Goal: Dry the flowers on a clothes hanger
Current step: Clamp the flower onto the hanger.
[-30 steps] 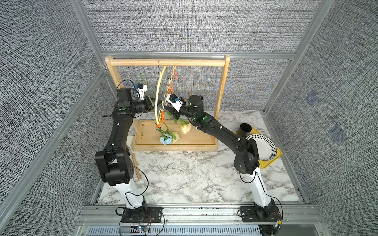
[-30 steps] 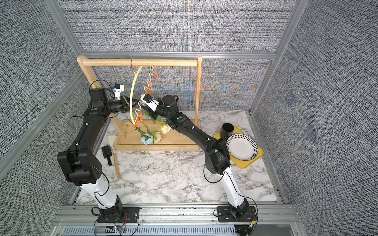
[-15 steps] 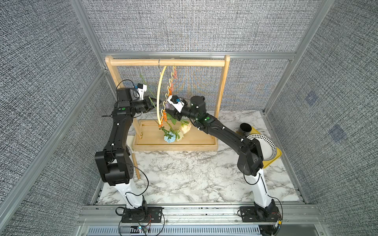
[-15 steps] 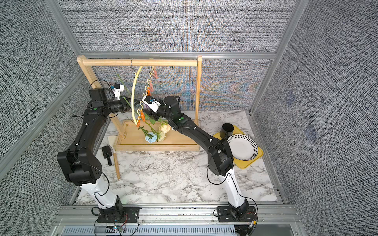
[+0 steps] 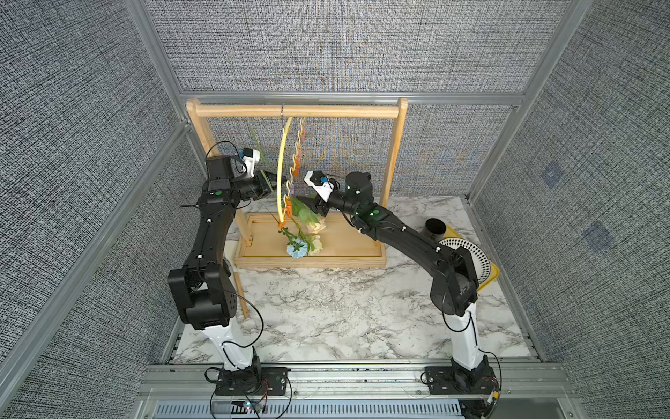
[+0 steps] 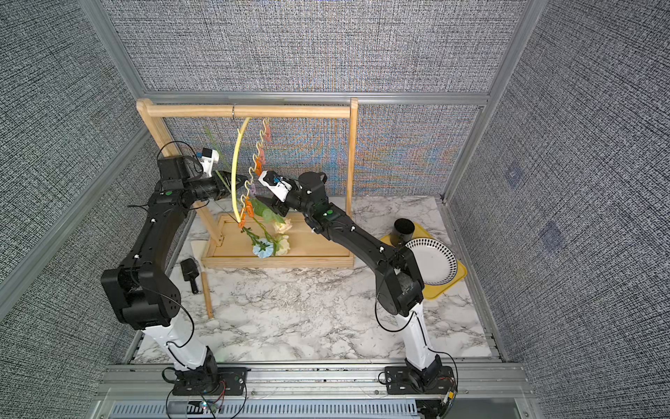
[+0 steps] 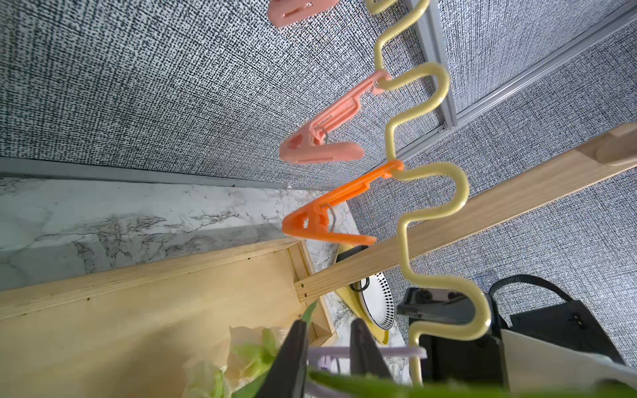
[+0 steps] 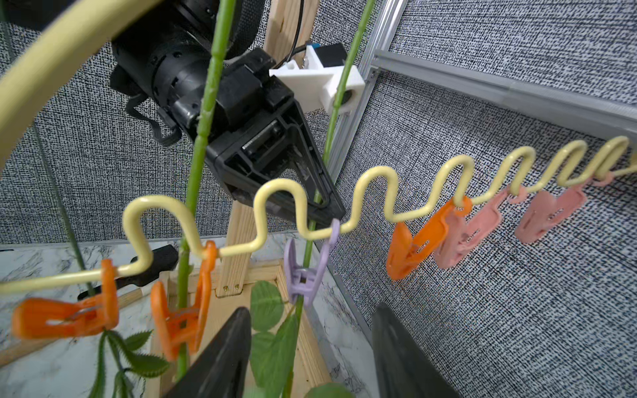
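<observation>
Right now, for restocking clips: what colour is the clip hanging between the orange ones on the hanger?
The clip is pale lilac, clearest in the right wrist view.

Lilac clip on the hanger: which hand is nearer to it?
Left. The left hand straddles the lilac clip; the right hand sits open just short of it, on the other side of the hanger.

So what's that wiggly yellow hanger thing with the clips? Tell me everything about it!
The clothes hanger is thin and pale yellow, like coated wire, with one smooth curved side and one wavy side. Its metal hook hangs on the wooden rail. Small plastic clips dangle from the waves: pink clips, orange clips and one lilac clip. Some of them pinch green flower stems.
</observation>
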